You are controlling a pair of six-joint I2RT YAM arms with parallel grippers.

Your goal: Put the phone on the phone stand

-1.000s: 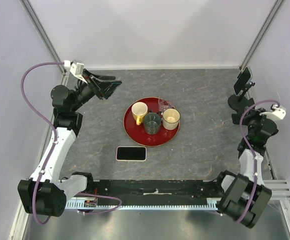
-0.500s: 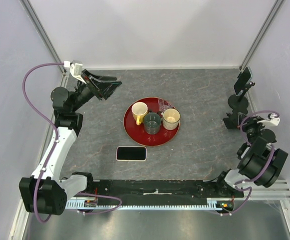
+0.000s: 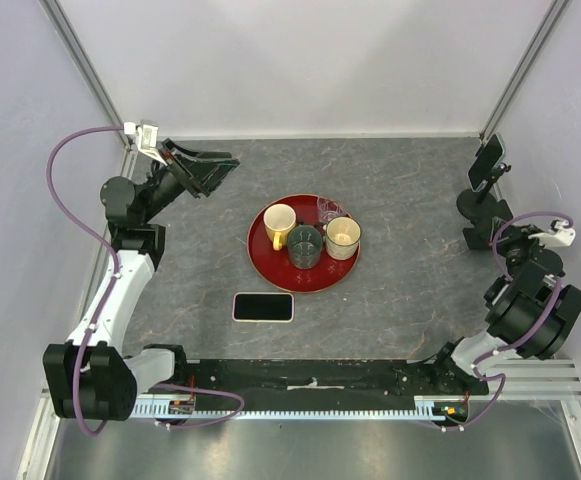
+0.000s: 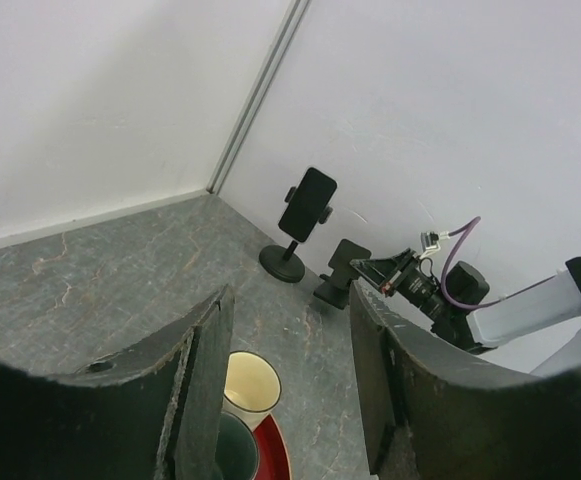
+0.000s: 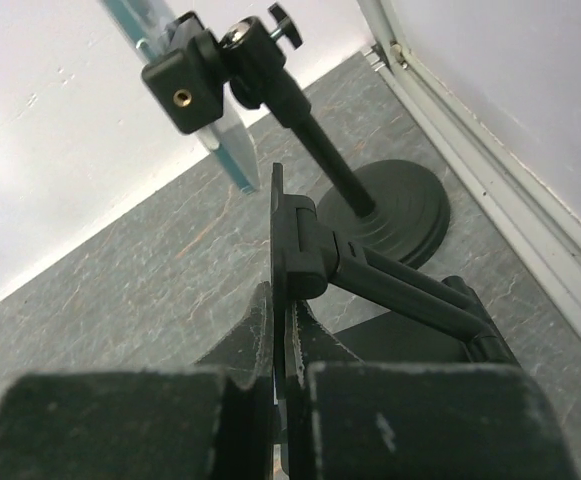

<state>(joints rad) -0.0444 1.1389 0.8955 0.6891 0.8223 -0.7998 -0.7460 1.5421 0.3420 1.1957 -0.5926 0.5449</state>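
Observation:
The phone (image 3: 263, 307), black with a pale rim, lies flat on the table in front of the red tray. My right gripper (image 3: 490, 236) is at the far right, shut on the thin upright plate of a small black folding phone stand (image 5: 288, 235); that stand also shows in the top view (image 3: 477, 237) and the left wrist view (image 4: 343, 271). My left gripper (image 3: 206, 170) is open and empty, raised at the back left, far from the phone. In the left wrist view its fingers (image 4: 202, 370) frame the table's far right corner.
A red tray (image 3: 270, 268) at mid-table holds several cups. A second stand on a round base (image 3: 473, 205), clamping another phone (image 4: 306, 204), stands in the back right corner just behind my right gripper. The right wall rail (image 5: 475, 150) is close.
My right arm has changed its pose at the table's right edge, and the folding stand in its grip has shifted slightly back and right. My left gripper has drifted slightly left.

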